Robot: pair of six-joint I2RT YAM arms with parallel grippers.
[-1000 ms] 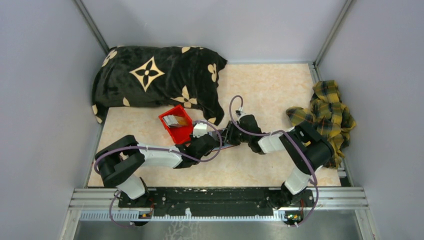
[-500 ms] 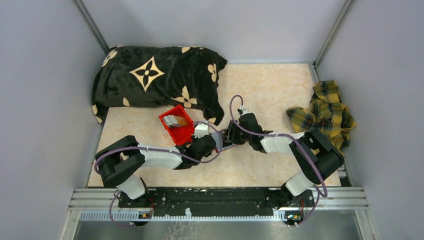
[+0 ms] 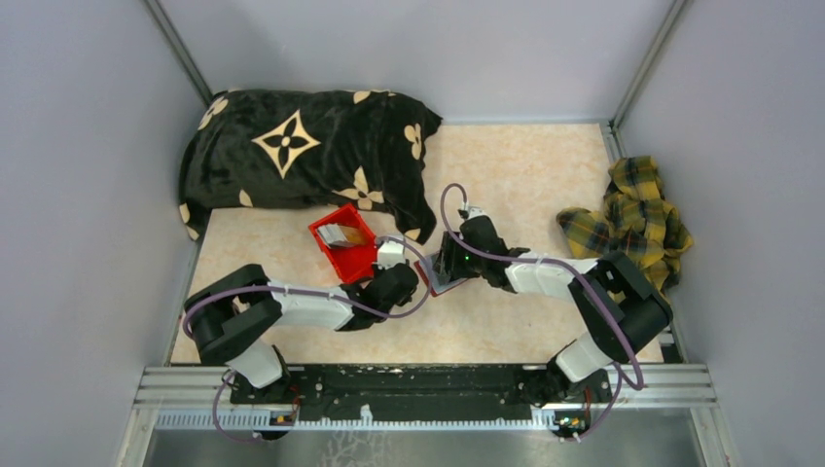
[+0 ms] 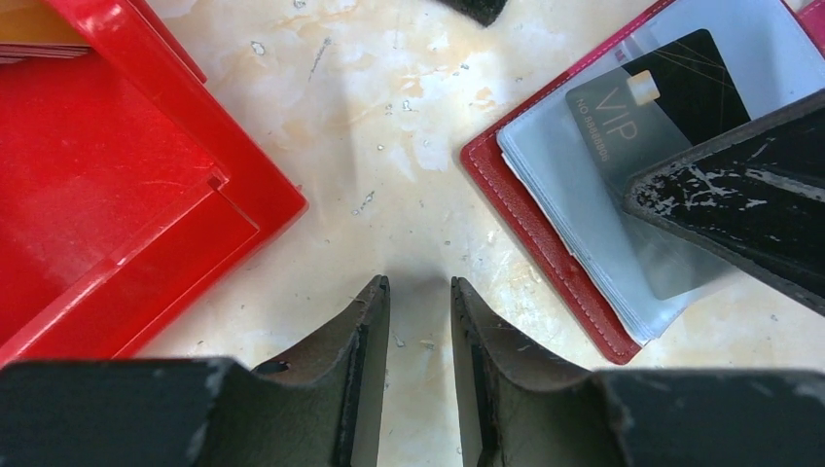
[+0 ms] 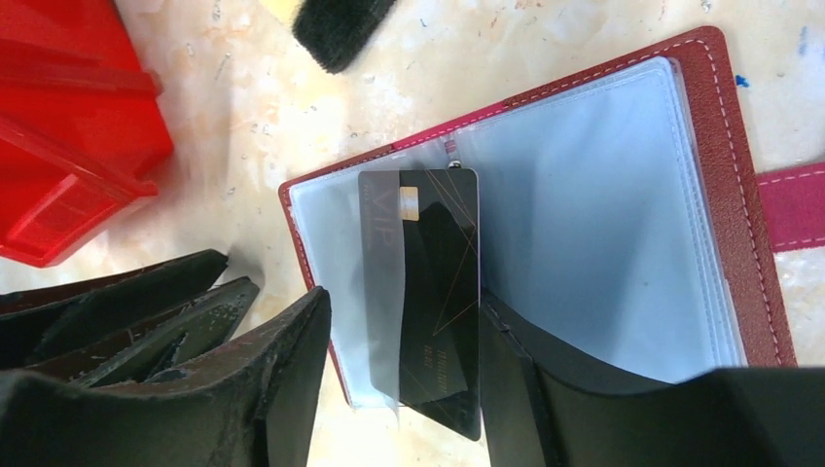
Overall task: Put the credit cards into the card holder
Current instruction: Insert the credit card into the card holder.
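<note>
A dark card (image 5: 438, 282) lies partly inside a clear sleeve of the open card holder (image 5: 730, 146), just right of the red bin (image 4: 117, 195). The right fingers (image 5: 302, 341) stand spread astride it, apparently gripping nothing, so pushing it home looks next. The left fingers (image 4: 370, 321), narrowly parted and empty, crowd the counter (image 4: 389, 146) gap between bin and holder's leather edge.

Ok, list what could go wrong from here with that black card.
1. The black card pokes past the clear sleeve's edge, not fully seated; it may slide back out as the right fingers pull away.
2. The card holder lies loose on the table; the left fingers hold nothing, so a brush from either arm could shift it or flip its pages.
</note>
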